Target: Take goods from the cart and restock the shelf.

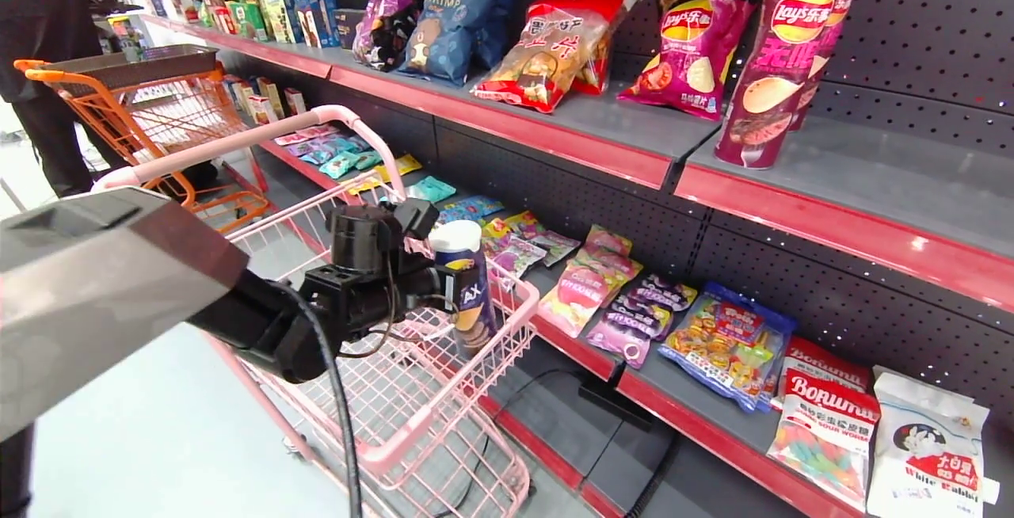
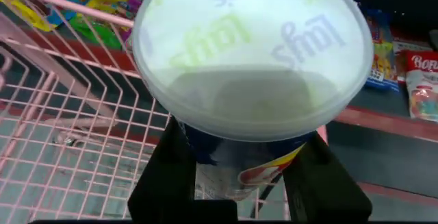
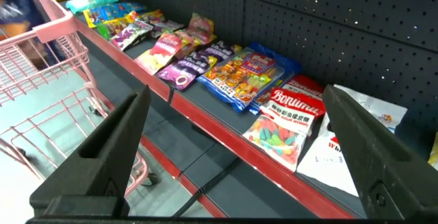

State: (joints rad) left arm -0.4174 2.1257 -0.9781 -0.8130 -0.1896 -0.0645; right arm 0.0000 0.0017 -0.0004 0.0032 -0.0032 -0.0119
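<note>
My left gripper (image 1: 459, 288) is shut on a dark blue chip can (image 1: 467, 288) with a white lid (image 2: 250, 49), held upright above the pink cart (image 1: 412, 423). In the left wrist view its black fingers (image 2: 321, 183) clamp the can's body (image 2: 239, 166) just under the lid. Purple chip cans (image 1: 780, 59) stand on the upper shelf (image 1: 602, 126) at the right, beside several chip bags (image 1: 554, 47). My right gripper (image 3: 239, 162) is open with nothing between its fingers (image 3: 102, 155), above the lower shelf (image 3: 226, 131) of candy bags.
An orange cart (image 1: 150, 98) stands farther along the aisle at the left. The lower shelf (image 1: 713, 415) holds candy bags (image 1: 729, 344) and a white bag (image 1: 927, 447). The grey floor (image 1: 158, 431) to the left of the pink cart is open.
</note>
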